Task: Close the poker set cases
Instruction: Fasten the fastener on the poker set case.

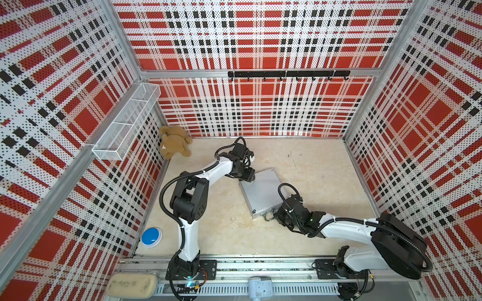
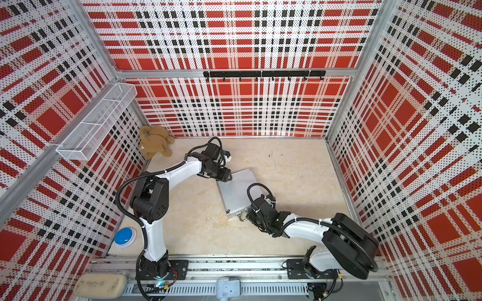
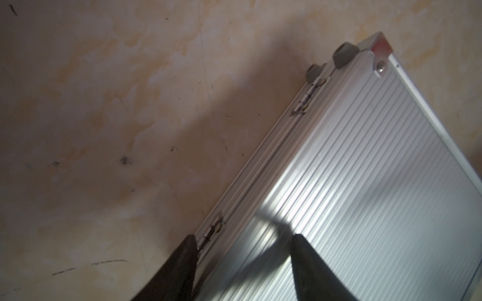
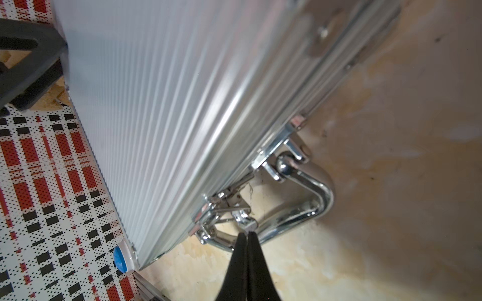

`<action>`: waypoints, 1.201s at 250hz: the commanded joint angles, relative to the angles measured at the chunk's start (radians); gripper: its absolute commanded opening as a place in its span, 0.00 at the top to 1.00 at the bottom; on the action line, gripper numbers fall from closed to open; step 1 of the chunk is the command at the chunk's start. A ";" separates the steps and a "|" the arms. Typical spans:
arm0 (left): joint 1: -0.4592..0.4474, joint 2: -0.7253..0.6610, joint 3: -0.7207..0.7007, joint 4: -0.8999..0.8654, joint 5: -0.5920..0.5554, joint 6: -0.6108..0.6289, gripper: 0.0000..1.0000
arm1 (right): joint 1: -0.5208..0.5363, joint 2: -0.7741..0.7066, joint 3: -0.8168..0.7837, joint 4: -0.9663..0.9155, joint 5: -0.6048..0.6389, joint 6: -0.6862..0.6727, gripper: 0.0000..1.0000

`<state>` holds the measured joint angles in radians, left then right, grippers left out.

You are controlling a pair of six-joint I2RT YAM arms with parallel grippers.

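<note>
Silver case lies lid-down on the table, inside hidden, near corner under the right arm; ribbed, chrome handle; right claw clenched at a latch, left claw spread over the hinge edge

1. Both top views: hung high over the near edge, facing steeply down and forward; far off, taking in the whole tabletop, both arms and the plaid walls; nearly identical, shifted slightly sideways.
2. Left wrist view: seated just behind the left tool, looking out along it; very close, filled by the hinged edge of the case under the tool and bare tabletop beside it.
3. Right wrist view: seated just behind the right tool, low and close, facing the handle just ahead of the tool.
4. Shared by all four: the case; opposite edges of it in the two wrist views.
</note>
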<state>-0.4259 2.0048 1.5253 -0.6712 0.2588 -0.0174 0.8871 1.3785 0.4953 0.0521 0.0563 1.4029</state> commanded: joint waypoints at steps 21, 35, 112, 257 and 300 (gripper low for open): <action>0.010 0.011 -0.037 -0.088 -0.002 0.005 0.41 | 0.000 0.043 -0.009 0.082 0.021 0.026 0.95; 0.012 0.010 -0.040 -0.088 -0.001 0.005 0.41 | -0.003 0.053 -0.009 0.096 0.025 0.028 0.95; 0.012 0.015 -0.040 -0.088 0.009 0.005 0.43 | -0.021 0.089 -0.008 0.113 0.040 0.028 0.95; 0.017 0.009 -0.043 -0.088 0.008 0.010 0.44 | -0.020 0.012 -0.031 0.035 0.070 0.060 0.94; 0.027 0.005 -0.046 -0.088 0.005 0.007 0.44 | -0.026 -0.042 -0.036 -0.017 0.088 0.056 0.93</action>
<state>-0.4076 2.0048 1.5173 -0.6693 0.2829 -0.0174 0.8684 1.3708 0.4725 0.0742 0.1001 1.4414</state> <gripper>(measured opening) 0.558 0.064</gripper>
